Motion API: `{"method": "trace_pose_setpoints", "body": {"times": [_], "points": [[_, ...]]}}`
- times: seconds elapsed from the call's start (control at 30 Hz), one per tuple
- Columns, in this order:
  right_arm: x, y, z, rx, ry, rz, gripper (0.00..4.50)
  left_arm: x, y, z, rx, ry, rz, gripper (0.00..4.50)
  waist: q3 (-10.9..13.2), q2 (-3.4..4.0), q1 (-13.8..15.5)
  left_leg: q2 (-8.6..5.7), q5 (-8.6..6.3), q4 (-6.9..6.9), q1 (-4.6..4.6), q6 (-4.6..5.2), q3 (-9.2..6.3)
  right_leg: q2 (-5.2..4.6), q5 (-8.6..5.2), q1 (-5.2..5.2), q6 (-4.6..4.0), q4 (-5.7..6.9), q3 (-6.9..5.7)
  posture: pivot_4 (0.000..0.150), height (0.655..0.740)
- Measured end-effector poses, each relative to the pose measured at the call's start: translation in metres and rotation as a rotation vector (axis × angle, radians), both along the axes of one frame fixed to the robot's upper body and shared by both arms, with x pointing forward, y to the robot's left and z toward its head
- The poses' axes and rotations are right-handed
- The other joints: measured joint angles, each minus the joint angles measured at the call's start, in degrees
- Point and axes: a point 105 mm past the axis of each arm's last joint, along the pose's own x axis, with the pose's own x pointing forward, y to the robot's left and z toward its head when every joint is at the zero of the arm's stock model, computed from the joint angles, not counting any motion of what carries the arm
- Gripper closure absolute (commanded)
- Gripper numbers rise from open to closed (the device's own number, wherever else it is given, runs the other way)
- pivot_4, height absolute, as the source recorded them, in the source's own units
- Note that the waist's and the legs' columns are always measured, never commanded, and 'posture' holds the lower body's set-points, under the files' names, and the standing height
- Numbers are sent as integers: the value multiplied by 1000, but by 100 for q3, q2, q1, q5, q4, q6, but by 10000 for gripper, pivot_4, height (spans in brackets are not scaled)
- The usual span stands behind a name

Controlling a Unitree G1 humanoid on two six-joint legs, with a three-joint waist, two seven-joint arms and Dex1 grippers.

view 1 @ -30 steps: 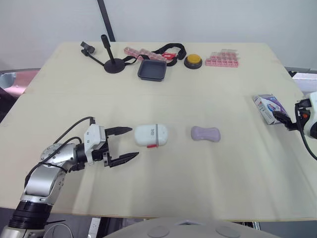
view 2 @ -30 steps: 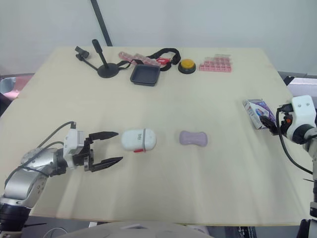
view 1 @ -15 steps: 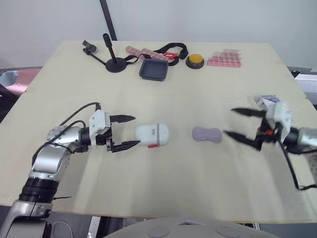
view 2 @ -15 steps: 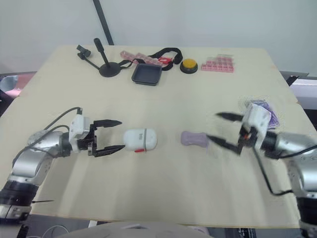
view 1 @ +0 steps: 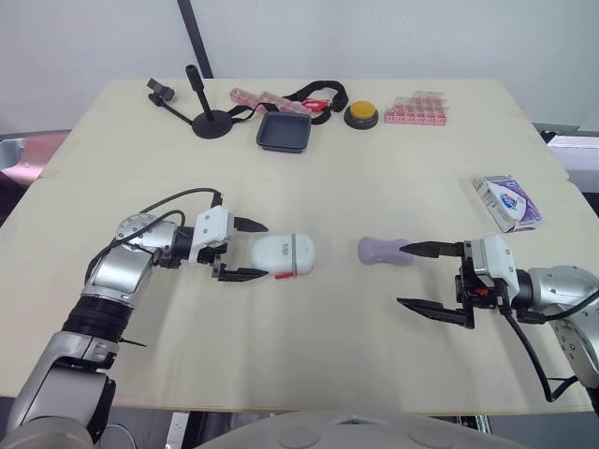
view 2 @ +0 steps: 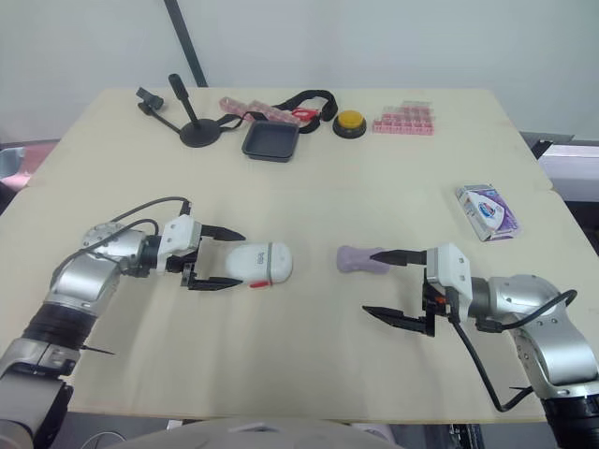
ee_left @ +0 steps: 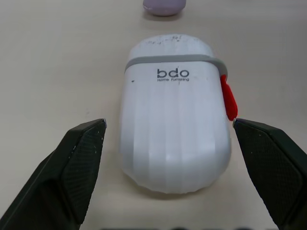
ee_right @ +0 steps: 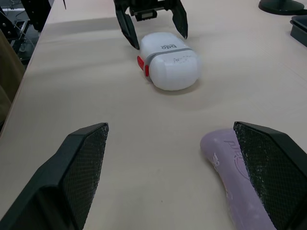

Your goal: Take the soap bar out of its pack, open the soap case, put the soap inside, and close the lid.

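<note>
Left eye view: soap bar [view 1: 386, 251] lies unwrapped on the surface [view 1: 328, 178], pack [view 1: 506, 201] aside; soap case [view 1: 283, 255] unopened, left claw [view 1: 267, 250] spread astride its end, right claw [view 1: 401, 275] agape beside the bar.

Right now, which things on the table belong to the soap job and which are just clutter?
Job: white soap case, purple soap bar, soap pack.
Lying about: black tray, yellow button, pink compartment box, mini tripod, black strap.

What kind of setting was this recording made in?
Probably a robot test lab, not a home: a plain pale table against a blank wall, a small black stand and a yellow push button.
</note>
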Motion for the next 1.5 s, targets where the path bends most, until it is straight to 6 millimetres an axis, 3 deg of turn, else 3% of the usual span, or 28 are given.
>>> {"method": "trace_pose_setpoints", "body": {"times": [0.47,1.2,1.23,1.3,1.5], "points": [[1,-2,-2,-36,-24,-22,357,3,-15,-6,-20,-10,-47,0,0,-1,21,0,0,3,-9,0,0,-1,0,0,0,10,1,1500,7400],[5,-4,-4,-51,-20,-26,357,3,-13,-12,-8,-1,-41,0,0,-1,19,0,0,8,-5,0,0,-1,0,-1,0,20,0,1500,7400],[5,-4,-4,-51,-20,-26,0,3,-13,-12,-8,-1,-41,5281,0,-1,17,0,0,8,-6,0,0,-1,0,-1,0,20,1,1500,7400],[5,-4,-4,-51,-23,-25,0,3,-13,-12,-9,-1,-42,10221,0,-1,16,0,0,8,-6,0,0,-1,0,-1,0,20,1,1500,7400],[5,-4,-4,-51,-23,-22,0,4,-16,-13,-15,-11,-42,10221,0,-1,20,0,0,9,-7,0,0,-1,0,-1,0,21,1,1500,7400]]}}
